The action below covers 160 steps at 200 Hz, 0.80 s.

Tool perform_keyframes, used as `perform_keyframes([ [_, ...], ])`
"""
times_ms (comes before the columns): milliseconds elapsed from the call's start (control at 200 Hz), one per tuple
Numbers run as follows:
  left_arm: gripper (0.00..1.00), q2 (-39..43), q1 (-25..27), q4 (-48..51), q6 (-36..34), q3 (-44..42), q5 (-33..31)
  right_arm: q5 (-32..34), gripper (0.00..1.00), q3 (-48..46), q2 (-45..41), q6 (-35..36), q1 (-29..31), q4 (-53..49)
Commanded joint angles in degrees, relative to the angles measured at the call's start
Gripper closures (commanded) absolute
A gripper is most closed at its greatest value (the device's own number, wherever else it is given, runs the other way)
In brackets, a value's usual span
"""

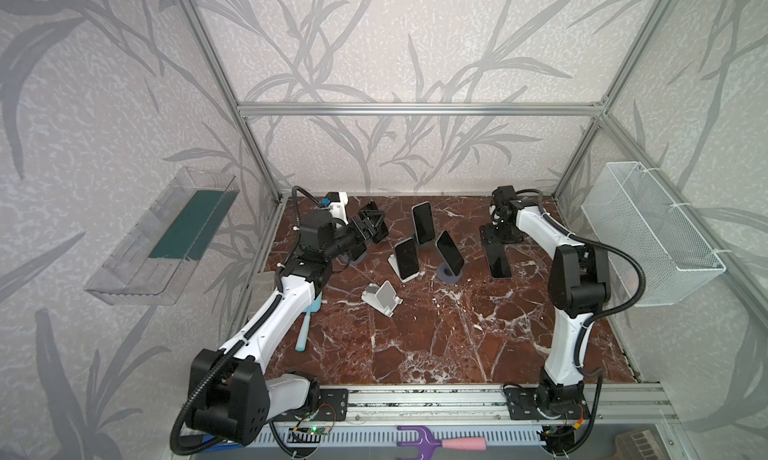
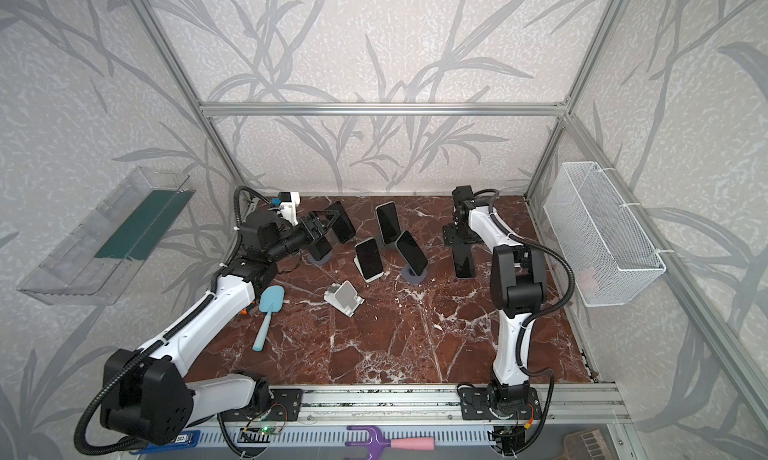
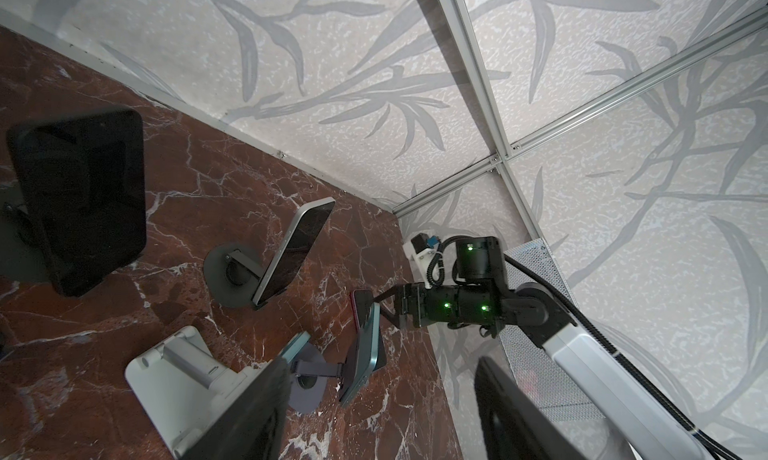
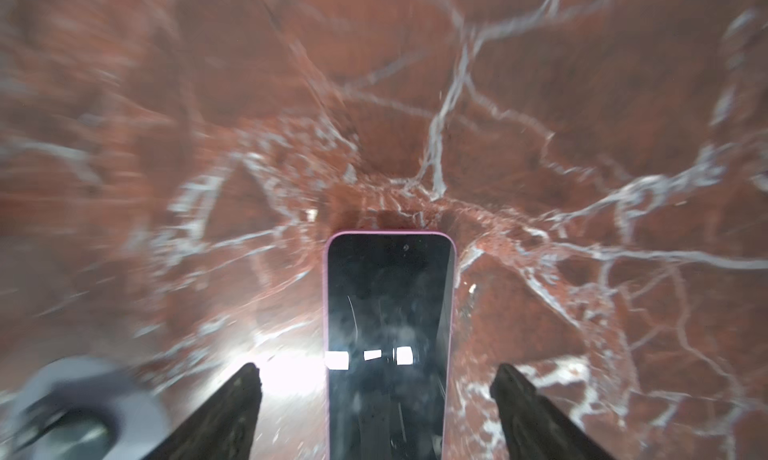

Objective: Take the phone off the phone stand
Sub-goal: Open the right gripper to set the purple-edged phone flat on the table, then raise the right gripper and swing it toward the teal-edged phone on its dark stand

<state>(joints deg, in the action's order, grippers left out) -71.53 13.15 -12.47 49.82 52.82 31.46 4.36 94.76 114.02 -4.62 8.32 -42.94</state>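
Note:
A pink-edged phone (image 4: 388,337) lies flat, screen up, on the marble table (image 4: 582,104), off any stand. My right gripper (image 4: 376,368) is open over its far end, with a gap between each finger and the phone's edge. In both top views this phone (image 1: 498,260) lies just in front of the right gripper (image 1: 500,229). Three more phones (image 1: 423,223) (image 1: 406,258) (image 1: 449,252) lean on stands mid-table. An empty white stand (image 1: 382,297) sits nearer the front. My left gripper (image 1: 368,225) is open and holds nothing, beside a black phone (image 1: 379,229) on a round-based stand (image 1: 357,256).
A teal scoop (image 2: 268,312) lies by the left arm. On the right wall hangs a white wire basket (image 1: 652,237), and on the left wall a clear tray (image 1: 166,237). A purple fork tool (image 1: 436,441) lies on the front rail.

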Motion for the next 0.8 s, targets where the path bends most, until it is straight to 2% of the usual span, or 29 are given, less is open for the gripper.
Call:
perform_keyframes([
  [0, 0.29, 2.2, 0.76, -1.67, -1.63, 1.54, 0.73, -3.76, 0.11, -4.84, -6.75, 1.31, 1.15, 5.08],
  [105, 0.28, 2.85, 2.23, 0.11, -4.72, 1.65, -1.02, -6.02, 0.08, -12.64, -14.41, 2.82, 4.2, 10.13],
  [130, 0.29, 2.89, 2.59, 0.62, -5.41, 1.67, -1.48, -5.65, 0.0, -13.74, -15.78, 3.29, 5.52, 10.46],
  [215, 0.28, 2.65, 3.44, 0.43, -6.21, 1.29, -2.2, -0.98, 0.01, -17.59, -22.74, 6.31, 10.87, 13.03],
  [285, 0.28, 2.26, 3.46, -0.43, -5.3, 1.15, -1.64, -0.55, 0.01, -19.56, -26.46, 9.01, 14.35, 14.9],
  [385, 0.28, 2.35, 3.54, -2.91, -4.07, 0.3, -1.19, -4.39, 0.01, -20.53, -29.95, 13.63, 17.58, 16.2],
  [425, 0.28, 2.51, 3.52, -4.14, -3.61, -0.21, -1.02, -7.81, 0.01, -22.18, -31.4, 15.23, 18.17, 17.97],
  [505, 0.28, 3.11, 3.49, -6.45, -2.41, -1.09, -0.8, -13.94, 0.01, -25.33, -33.35, 15.82, 18.22, 22.79],
  [575, 0.26, 4.01, 3.57, -8.85, -1.92, -2.2, -1.36, -15.18, 0.01, -26.44, -33.79, 15.74, 18.22, 25.24],
  [710, 0.22, 6.96, 3.47, -9.21, -3.14, -4.93, -8.01, -13.34, 0.01, -24.41, -32.68, 16.35, 18.23, 25.85],
  [795, 0.15, 9.54, 3.3, -7.56, -4.13, -6.51, -14.38, -13.41, 0.01, -23.7, -32.74, 15.45, 18.23, 26.61],
])
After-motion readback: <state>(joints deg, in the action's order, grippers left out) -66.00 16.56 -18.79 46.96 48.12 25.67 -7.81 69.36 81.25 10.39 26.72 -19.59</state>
